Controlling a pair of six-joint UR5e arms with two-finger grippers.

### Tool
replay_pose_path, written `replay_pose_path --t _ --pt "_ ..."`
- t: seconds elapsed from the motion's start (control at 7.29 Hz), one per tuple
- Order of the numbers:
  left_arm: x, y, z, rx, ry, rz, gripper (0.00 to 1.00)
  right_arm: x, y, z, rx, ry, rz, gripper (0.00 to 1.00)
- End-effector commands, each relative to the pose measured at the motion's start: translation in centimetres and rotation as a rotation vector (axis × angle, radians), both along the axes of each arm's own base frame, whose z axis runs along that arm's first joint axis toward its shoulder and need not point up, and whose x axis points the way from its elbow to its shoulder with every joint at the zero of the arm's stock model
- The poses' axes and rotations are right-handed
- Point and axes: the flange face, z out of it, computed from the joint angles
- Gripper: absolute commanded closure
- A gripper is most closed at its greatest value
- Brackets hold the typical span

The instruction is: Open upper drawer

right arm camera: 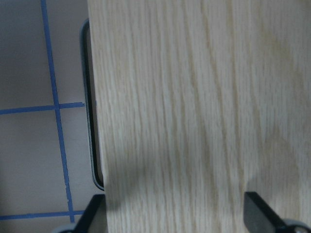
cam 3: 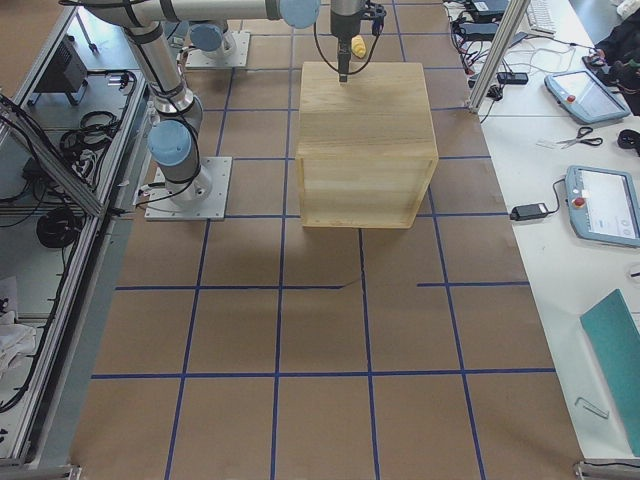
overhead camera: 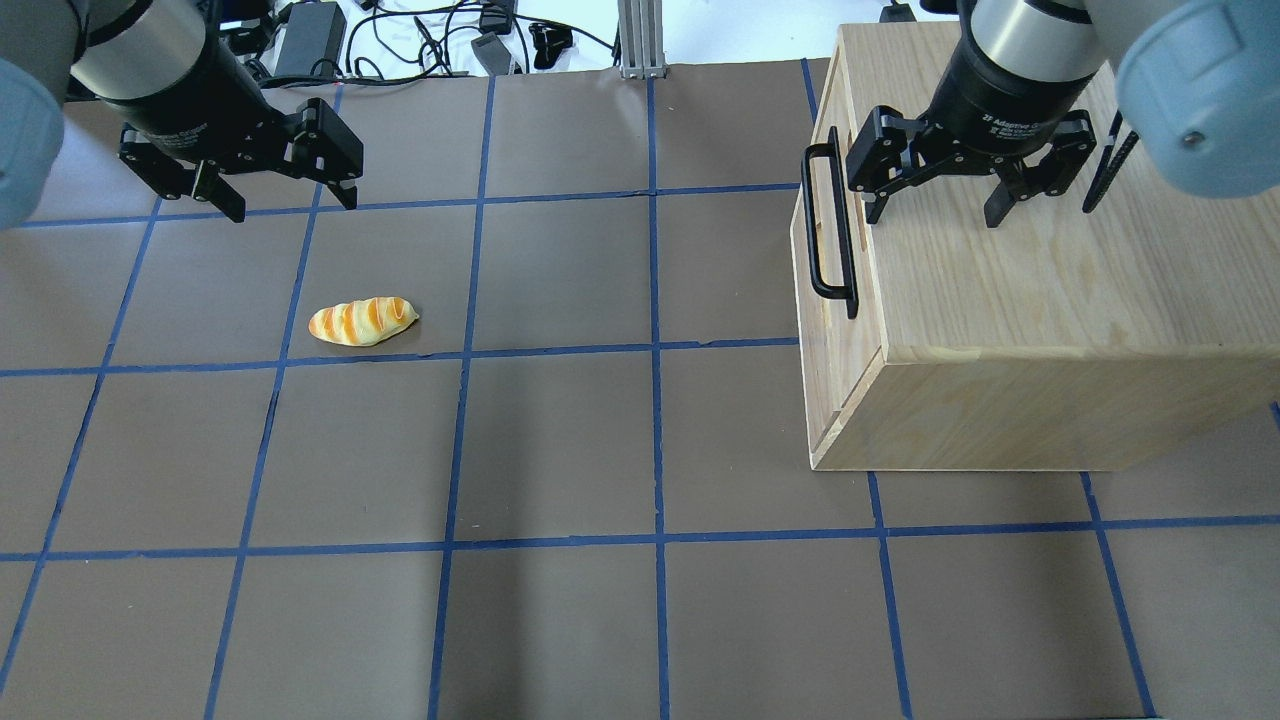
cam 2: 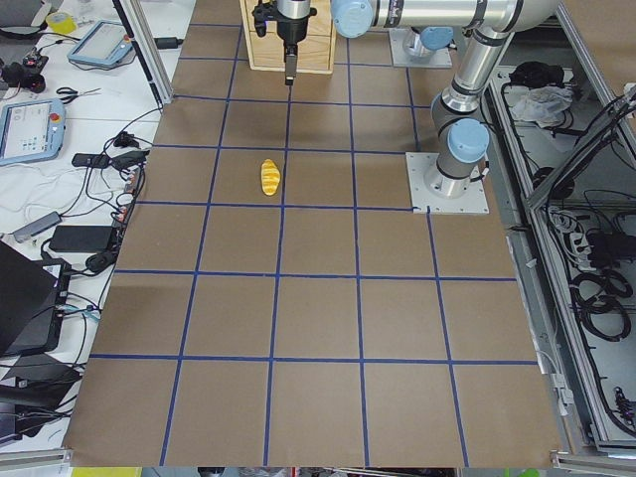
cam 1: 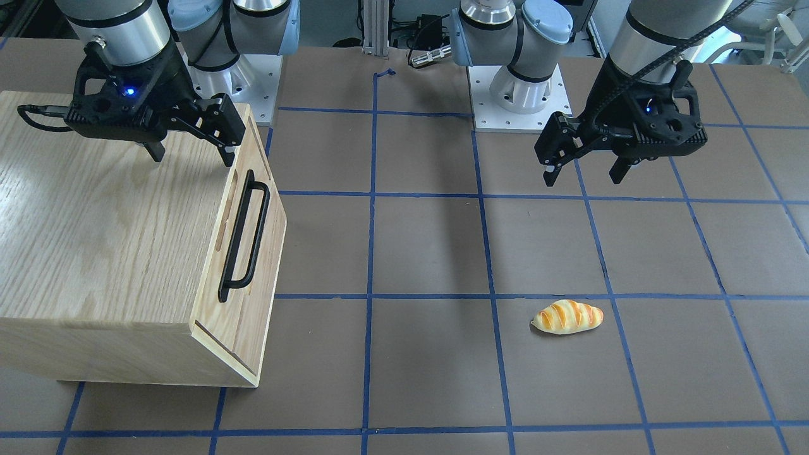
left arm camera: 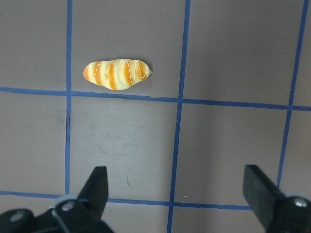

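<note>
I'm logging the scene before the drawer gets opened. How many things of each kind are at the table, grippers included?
wooden cabinet: 1
bread roll: 1
grippers: 2, the left gripper and the right gripper, both open
Total: 4

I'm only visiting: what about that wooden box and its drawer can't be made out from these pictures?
Inside of the upper drawer: hidden everywhere; its front sits flush with the cabinet.
Right wrist view: the cabinet top fills most of the frame; only a sliver of the handle shows.
Exterior right view: the drawer front faces away, behind the cabinet itself.
Exterior left view: drawer front too small to read.
</note>
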Motion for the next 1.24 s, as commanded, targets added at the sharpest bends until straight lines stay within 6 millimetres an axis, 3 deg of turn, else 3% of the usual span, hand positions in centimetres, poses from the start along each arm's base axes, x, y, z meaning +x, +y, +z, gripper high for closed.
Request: replay_pose_path --t 0.0,0.27,0.41,0.55,0.69,1.1 --pt "-0.3 0.0 -0.5 0.027 0.061 0.008 0.00 0.0 0.0 0.0 0.000 -0.001 0.000 0.00" --pt "-0.9 -0.4 -1.8 0.041 0.072 0.011 0.00 0.0 0.0 0.0 0.000 0.001 0.000 0.00" --pt "-1.3 -1.7 -2.1 -0.002 0.078 0.025 0.00 0.0 0.0 0.0 0.000 -0.001 0.000 0.00" --pt "-3.4 -2.8 -2.4 -0.052 0.106 0.037 0.00 0.0 0.0 0.0 0.000 0.001 0.000 0.00" --pt "-6.9 -3.6 -3.2 -0.085 0.137 0.030 0.00 0.0 0.0 0.0 0.000 -0.001 0.000 0.00" --pt "-15.7 -3.9 -4.9 -0.057 0.166 0.050 0.00 0.0 0.0 0.0 0.000 -0.001 0.000 0.00"
